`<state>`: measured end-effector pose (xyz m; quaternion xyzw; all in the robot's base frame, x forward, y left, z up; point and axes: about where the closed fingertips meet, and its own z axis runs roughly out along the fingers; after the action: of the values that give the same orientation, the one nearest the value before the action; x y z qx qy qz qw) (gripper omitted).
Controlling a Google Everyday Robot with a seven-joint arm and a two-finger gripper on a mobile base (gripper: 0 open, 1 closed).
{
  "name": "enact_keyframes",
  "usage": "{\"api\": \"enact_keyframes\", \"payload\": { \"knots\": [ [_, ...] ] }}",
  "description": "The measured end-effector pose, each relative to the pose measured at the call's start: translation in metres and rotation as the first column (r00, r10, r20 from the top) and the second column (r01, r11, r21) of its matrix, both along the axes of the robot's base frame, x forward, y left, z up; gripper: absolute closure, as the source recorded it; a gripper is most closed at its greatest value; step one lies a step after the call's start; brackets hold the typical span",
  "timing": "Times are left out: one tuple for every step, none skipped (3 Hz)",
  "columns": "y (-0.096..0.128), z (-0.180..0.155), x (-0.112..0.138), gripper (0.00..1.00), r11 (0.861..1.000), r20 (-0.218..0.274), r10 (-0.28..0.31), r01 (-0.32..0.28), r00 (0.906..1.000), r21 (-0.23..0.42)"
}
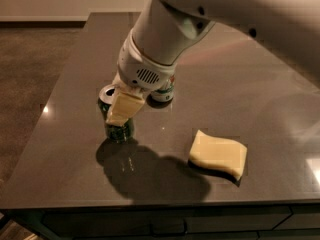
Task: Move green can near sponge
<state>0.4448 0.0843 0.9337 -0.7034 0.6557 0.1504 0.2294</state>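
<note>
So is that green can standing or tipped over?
Upright: the green can shows its silver top facing up; the gripper is at its side.
</note>
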Motion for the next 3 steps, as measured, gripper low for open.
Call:
{"api": "enact_keyframes", "payload": {
  "knots": [
    [-0.037,0.008,0.014,1.0,0.997,-0.015,-0.07,0.071,0.9974,0.008],
    [-0.068,0.007,0.022,1.0,0.991,-0.027,-0.132,0.132,0.9909,-0.001],
    [-0.087,0.0,0.023,1.0,0.987,-0.034,-0.163,0.163,0.986,-0.005]
  ]
}}
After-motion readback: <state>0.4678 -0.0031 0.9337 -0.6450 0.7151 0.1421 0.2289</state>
